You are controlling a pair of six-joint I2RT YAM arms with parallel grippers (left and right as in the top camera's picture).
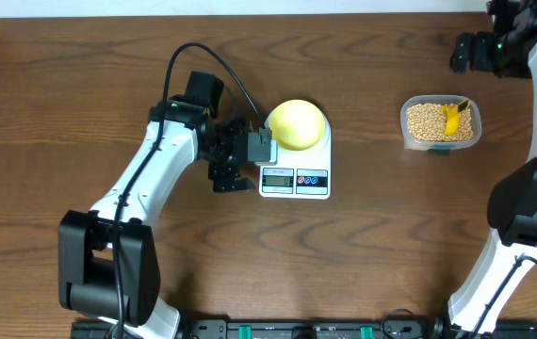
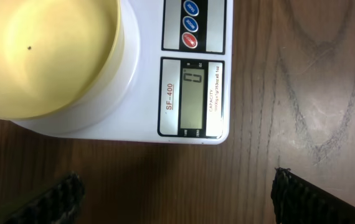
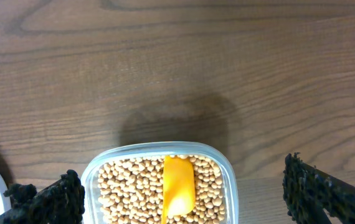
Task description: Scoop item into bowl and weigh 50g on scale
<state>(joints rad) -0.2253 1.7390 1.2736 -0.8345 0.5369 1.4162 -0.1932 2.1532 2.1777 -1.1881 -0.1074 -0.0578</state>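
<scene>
Pre-scoop stage. Bowl (image 2: 40, 56) empty on scale (image 2: 193, 93), mid-table, display reads 0. Beans (image 3: 127, 186) in clear container (image 1: 441, 143), well right of scale, yellow scoop (image 3: 179, 186) lying in them. L gripper (image 2: 174, 177) jaws wide, empty, just left of scale. R gripper (image 3: 182, 168) wide, empty, far side of container. Next, prob: R drops, grabs scoop handle.

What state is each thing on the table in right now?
Scale, on, reading zero.
Bowl, empty, sitting on the scale.
Container, open, full of beans.
Scoop, lying in the beans.
Left claw, open, empty.
Right claw, open, empty.
</scene>
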